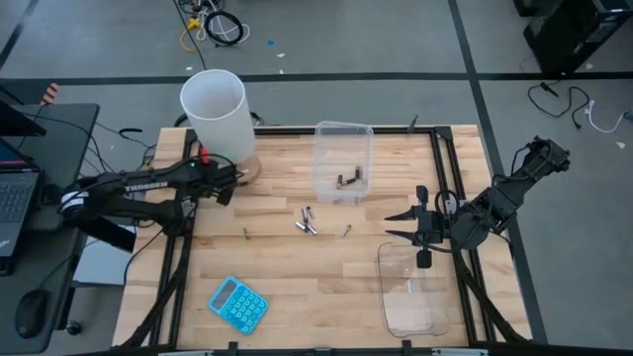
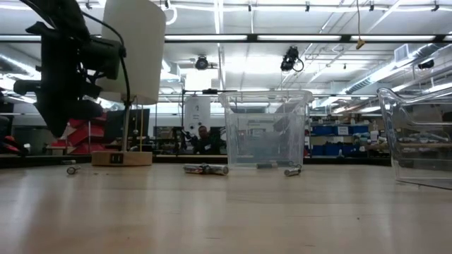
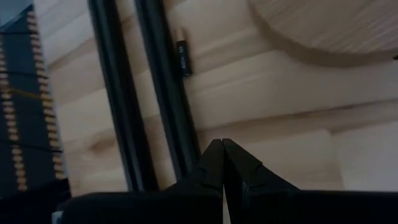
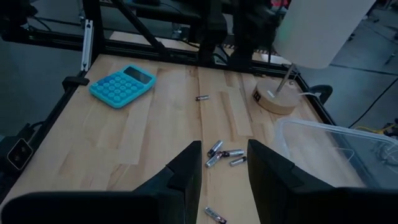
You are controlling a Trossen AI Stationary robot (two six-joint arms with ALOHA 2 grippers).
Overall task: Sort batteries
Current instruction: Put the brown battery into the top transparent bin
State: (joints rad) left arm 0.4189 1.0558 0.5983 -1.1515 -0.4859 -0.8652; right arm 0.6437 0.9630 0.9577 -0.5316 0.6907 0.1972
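Note:
Several small batteries lie loose on the wooden table: a cluster [image 1: 307, 222] [image 4: 222, 154] at its middle, one [image 1: 246, 233] to the left and one [image 1: 346, 230] to the right. Three dark batteries [image 1: 348, 179] lie in the far clear tub [image 1: 343, 148]. My left gripper [image 1: 226, 193] [image 3: 222, 146] is shut and holds nothing; it hangs over the table's far left, beside the lamp's wooden base [image 3: 329, 25]. My right gripper [image 1: 389, 226] [image 4: 224, 155] hovers open at the right, clear of the table, its fingers pointing toward the cluster.
A white lamp [image 1: 213, 109] stands at the far left corner. A blue calculator [image 1: 238, 303] lies near the front left. A second clear tub [image 1: 410, 287] sits at the front right, below my right gripper. Black frame rails [image 3: 168, 93] run along the table's sides.

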